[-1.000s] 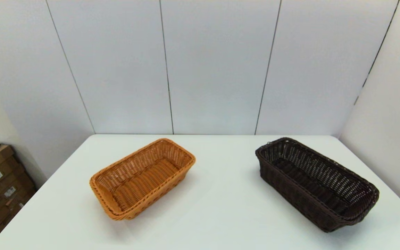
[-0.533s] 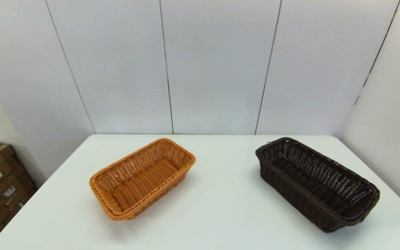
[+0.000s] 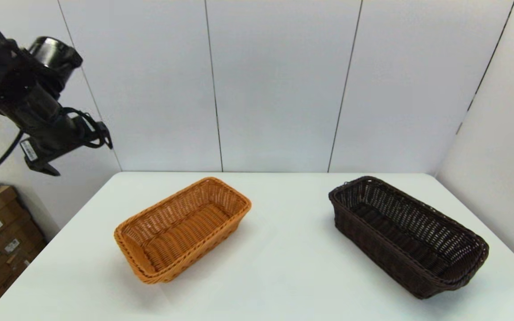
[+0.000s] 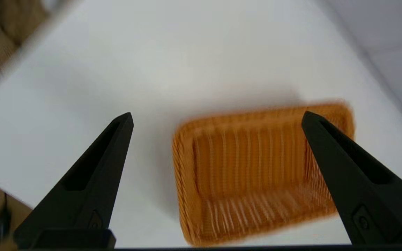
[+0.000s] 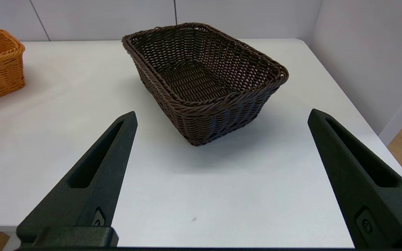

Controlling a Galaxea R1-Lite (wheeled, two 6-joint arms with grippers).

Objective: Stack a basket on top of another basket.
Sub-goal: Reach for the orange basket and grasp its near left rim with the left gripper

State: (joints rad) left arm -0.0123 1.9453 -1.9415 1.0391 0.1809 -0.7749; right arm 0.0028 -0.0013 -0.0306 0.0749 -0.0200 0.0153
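Both grippers are standing wide open and gripping nothing. Seen from its own wrist camera, the left gripper (image 4: 216,116) is hanging high above the table (image 3: 283,267), its two fingers (image 4: 92,181) framing the orange-tan basket (image 4: 257,170) from above without touching it; in the head view that arm is sitting raised at the table's left edge, well apart from everything. The right gripper (image 5: 222,116) is waiting low at the near edge of the table, out of the head view, its fingers (image 5: 354,174) splayed on either side of the dark brown basket (image 5: 204,80), which is lying ahead of the tips and clear of them.

Several things could be going wrong from here. Judging by the open weave, a fingertip could be snagging in the dark brown basket's side instead of closing over the braided rim, and a grip on one short end of so long a basket would likely be letting it tilt or swing. Pushing in before closing could be sliding the light basket across the smooth table. The left gripper, descending on the orange-tan basket (image 3: 181,229), could be nudging it askew, so the two would not be nesting squarely.

The two baskets are resting well apart, orange-tan on the left, dark brown (image 3: 406,234) on the right, both upright and empty.
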